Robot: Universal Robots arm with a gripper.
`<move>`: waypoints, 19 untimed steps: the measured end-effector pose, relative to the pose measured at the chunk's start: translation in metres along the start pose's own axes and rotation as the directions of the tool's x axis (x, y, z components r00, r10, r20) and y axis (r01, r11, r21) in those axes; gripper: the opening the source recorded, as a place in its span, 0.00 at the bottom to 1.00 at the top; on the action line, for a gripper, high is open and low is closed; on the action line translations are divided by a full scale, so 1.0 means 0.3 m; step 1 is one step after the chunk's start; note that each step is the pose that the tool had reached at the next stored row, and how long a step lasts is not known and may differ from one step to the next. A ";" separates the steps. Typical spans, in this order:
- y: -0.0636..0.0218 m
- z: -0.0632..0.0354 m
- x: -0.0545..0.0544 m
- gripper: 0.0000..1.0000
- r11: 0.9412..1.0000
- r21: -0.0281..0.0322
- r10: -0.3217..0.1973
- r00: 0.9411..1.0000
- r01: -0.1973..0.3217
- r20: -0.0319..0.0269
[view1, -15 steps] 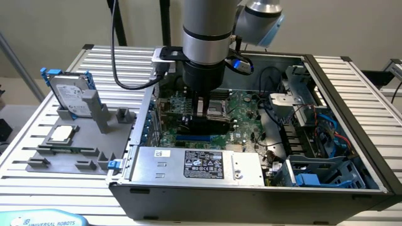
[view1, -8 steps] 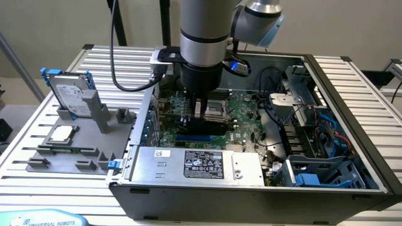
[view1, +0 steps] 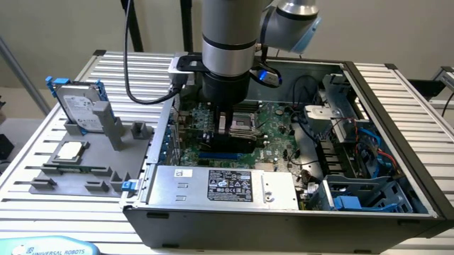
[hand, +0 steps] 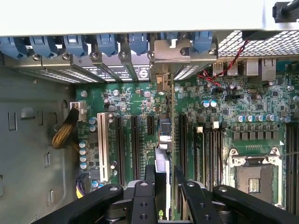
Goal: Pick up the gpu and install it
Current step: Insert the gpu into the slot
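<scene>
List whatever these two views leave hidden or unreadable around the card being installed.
- Wrist view: the graphics card is edge-on, so its face and lower edge are hidden by its own near edge.
- Exterior view: the card's top edge, hidden behind the arm and gripper.
- Wrist view: the gripper's body, cut off by the picture's edge.
- Exterior view: the power supply label, print too small to read.

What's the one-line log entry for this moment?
stage: install | gripper: shut on gpu | gpu: inside case, edge-on over motherboard expansion slots | seated: cannot tell
</scene>
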State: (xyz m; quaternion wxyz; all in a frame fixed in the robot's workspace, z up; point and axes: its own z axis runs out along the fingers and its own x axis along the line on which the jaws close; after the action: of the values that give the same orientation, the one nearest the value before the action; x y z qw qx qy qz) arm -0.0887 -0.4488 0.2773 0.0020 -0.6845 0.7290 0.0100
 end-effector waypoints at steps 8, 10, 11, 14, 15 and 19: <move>0.000 0.011 -0.002 0.27 1.000 0.000 -0.009 1.000 0.009 0.000; 0.000 0.013 -0.003 0.27 1.000 0.000 -0.015 1.000 0.015 0.000; 0.000 0.014 -0.004 0.27 1.000 0.000 -0.017 1.000 0.017 0.000; -0.001 0.016 -0.006 0.27 1.000 0.000 -0.020 1.000 0.020 0.000; 0.000 0.018 -0.007 0.27 1.000 0.000 -0.020 1.000 0.020 0.000; -0.001 0.033 -0.007 0.27 1.000 0.000 -0.021 1.000 0.021 0.001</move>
State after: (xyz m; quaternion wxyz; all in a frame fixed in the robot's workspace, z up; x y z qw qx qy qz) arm -0.0885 -0.4467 0.2675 0.0022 -0.6919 0.7219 0.0103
